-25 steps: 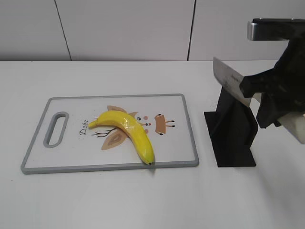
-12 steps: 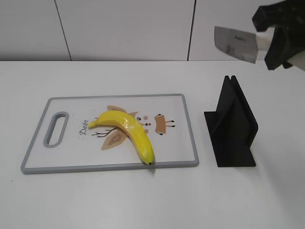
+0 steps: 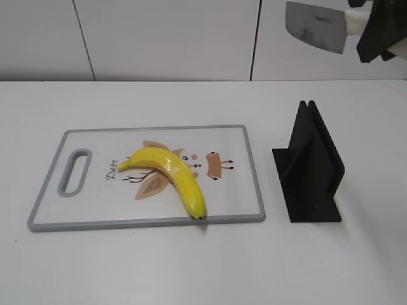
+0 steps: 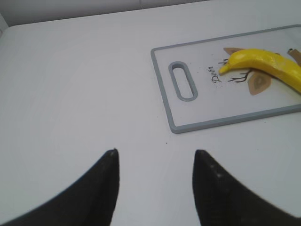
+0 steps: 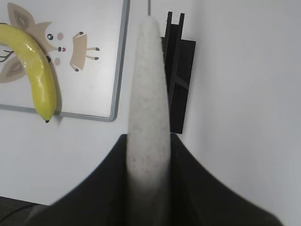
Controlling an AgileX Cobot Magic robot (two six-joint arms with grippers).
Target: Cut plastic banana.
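Note:
A yellow plastic banana [image 3: 172,178] lies on a white cutting board [image 3: 95,210] with a grey rim, its tip over the front edge. It also shows in the left wrist view [image 4: 265,63] and the right wrist view [image 5: 37,80]. My right gripper [image 3: 372,28] is shut on the white handle [image 5: 149,94] of a knife; its steel blade [image 3: 315,25] is held high at the upper right, above the black knife stand [image 3: 310,165]. My left gripper [image 4: 155,155] is open and empty above bare table, left of the board [image 4: 211,125].
The black knife stand [image 5: 176,70] stands on the white table right of the cutting board. The board has a handle slot [image 3: 75,171] at its left end. A white panelled wall runs behind the table.
My right gripper has lifted the knife up out of the black stand and raised it to the top right of the exterior view. The banana and board have not moved.

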